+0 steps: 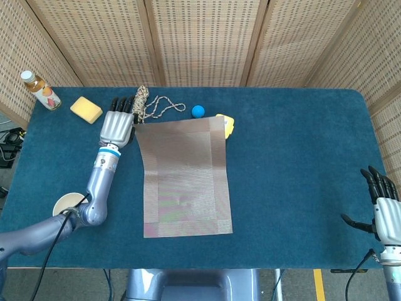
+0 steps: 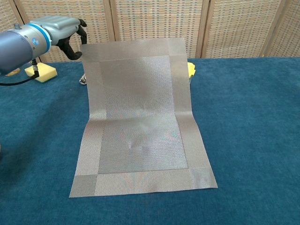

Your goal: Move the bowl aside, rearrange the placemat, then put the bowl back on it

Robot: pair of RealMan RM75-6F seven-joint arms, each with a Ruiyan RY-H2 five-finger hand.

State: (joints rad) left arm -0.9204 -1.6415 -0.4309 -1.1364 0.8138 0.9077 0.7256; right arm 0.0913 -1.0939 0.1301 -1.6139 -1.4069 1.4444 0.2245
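My left hand [image 1: 117, 124] [image 2: 63, 29] pinches the far left corner of the beige woven placemat [image 1: 183, 175] [image 2: 138, 117] and holds that end up above the table. The mat's far half hangs raised while its near edge lies flat on the blue cloth. A cream bowl [image 1: 64, 205] sits near the table's front left edge, partly hidden behind my left arm. My right hand [image 1: 383, 207] hovers open at the front right corner, far from the mat.
Behind the lifted mat lie a coiled rope [image 1: 145, 103], a blue ball [image 1: 198, 111] and a yellow-lidded box [image 1: 227, 124], mostly hidden. A yellow sponge [image 1: 86, 109] [image 2: 42, 71] and a bottle [image 1: 40, 89] stand at the back left. Wicker screens close off the back.
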